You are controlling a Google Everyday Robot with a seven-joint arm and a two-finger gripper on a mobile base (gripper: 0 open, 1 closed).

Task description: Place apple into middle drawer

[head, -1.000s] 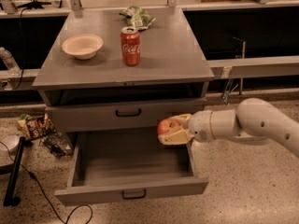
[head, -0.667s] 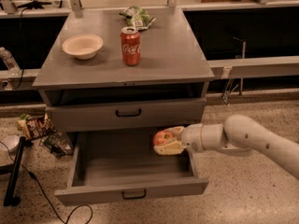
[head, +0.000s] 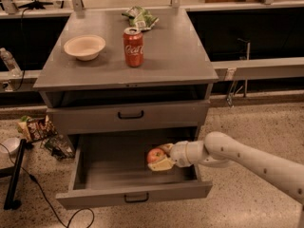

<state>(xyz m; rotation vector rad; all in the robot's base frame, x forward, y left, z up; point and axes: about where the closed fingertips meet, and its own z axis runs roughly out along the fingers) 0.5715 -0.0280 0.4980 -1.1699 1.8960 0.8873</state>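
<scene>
The small red apple (head: 155,154) sits between the fingers of my gripper (head: 159,157), which is shut on it. The gripper reaches in from the right on a white arm (head: 237,156). It holds the apple low inside the pulled-out middle drawer (head: 109,172), over the right half of the drawer's floor. I cannot tell whether the apple touches the floor. The top drawer (head: 130,115) above it is closed.
On the cabinet top (head: 166,56) stand a red Coca-Cola can (head: 133,47), a beige bowl (head: 84,47) and a green snack bag (head: 139,17). Snack bags (head: 38,128), a cable (head: 42,194) and a black stand (head: 14,172) lie on the floor at the left.
My gripper has moved down and to the left with the apple, from in front of the top drawer's right end down into the open middle drawer.
</scene>
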